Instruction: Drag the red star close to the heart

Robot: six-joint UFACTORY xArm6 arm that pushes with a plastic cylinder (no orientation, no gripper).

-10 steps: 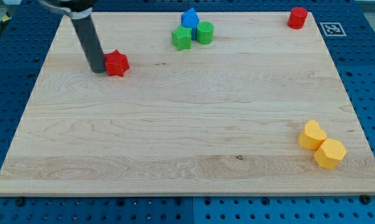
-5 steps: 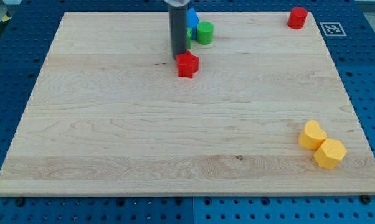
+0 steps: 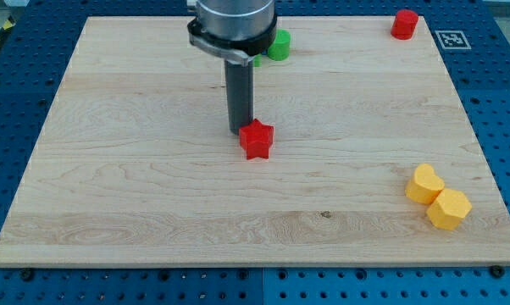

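Note:
The red star (image 3: 257,139) lies near the middle of the wooden board (image 3: 136,195). My tip (image 3: 241,130) stands right against the star's upper left side. The yellow heart (image 3: 424,184) lies at the board's lower right, touching a yellow hexagon (image 3: 449,209) just below and right of it. The heart is far to the right of the star and a little lower.
A red cylinder (image 3: 404,24) stands at the board's top right corner. A green cylinder (image 3: 279,45) shows at the top middle beside the arm's body, which mostly hides the other blocks there. A marker tag (image 3: 451,39) sits off the board at top right.
My tip and the red star have moved from the board's upper left to the right, then down toward the middle. The arm now hides most of the blue block and the green star at the top.

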